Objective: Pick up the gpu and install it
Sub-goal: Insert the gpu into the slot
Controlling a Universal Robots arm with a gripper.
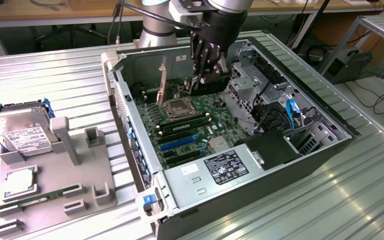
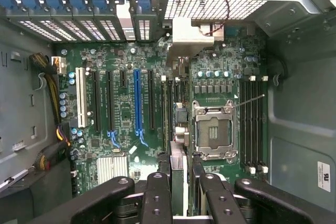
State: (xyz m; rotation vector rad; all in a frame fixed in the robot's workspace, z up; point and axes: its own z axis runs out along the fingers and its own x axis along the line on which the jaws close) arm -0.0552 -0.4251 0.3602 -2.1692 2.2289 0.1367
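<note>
gpu (image 2: pixel 179 135) edge-on between jaws (gripped), above motherboard (image 2: pixel 123 116), inside case (image 1: pixel 142 67)

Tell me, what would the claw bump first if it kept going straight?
Likely the green circuit board, at the slots beside the square chip socket. The card in the claw would touch before the claw itself; depth is hard to judge.

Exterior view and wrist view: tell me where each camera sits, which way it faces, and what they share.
Exterior view: off the arm, high beside the table, looking down slantwise at the open computer case; the arm reaches in from above, jaws shut on the gpu.
Wrist view: on the wrist, facing the motherboard squarely; the black jaws frame the gpu, seen edge-on.
Shared: gpu, motherboard, CPU socket.
</note>
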